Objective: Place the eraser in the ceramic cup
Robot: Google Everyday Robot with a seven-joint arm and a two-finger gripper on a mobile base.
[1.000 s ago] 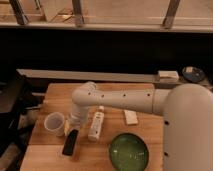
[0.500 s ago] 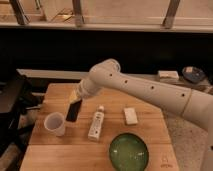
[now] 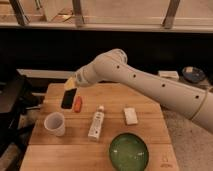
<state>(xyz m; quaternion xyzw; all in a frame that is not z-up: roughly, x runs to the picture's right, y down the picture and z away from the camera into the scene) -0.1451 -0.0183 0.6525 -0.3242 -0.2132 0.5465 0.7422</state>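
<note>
The black fingers of my gripper (image 3: 71, 85) are shut and empty above the back left part of the wooden table (image 3: 150, 127). The white ceramic cup (image 3: 55, 123) stands upright on the table's left side, in front of and a little to the left of the gripper. The arm reaches in from the right and ends above the table's back left corner.
A small orange object (image 3: 78, 103) sits just right of the gripper. A white tube (image 3: 96, 123) lies mid-table, a white flat block (image 3: 130, 115) to its right, and a green bowl (image 3: 129, 151) at the front. A dark chair (image 3: 10, 107) stands to the left.
The gripper has moved up and back from the table's front left, past the cup, towards the back left. The arm has lifted away from the table's middle.
</note>
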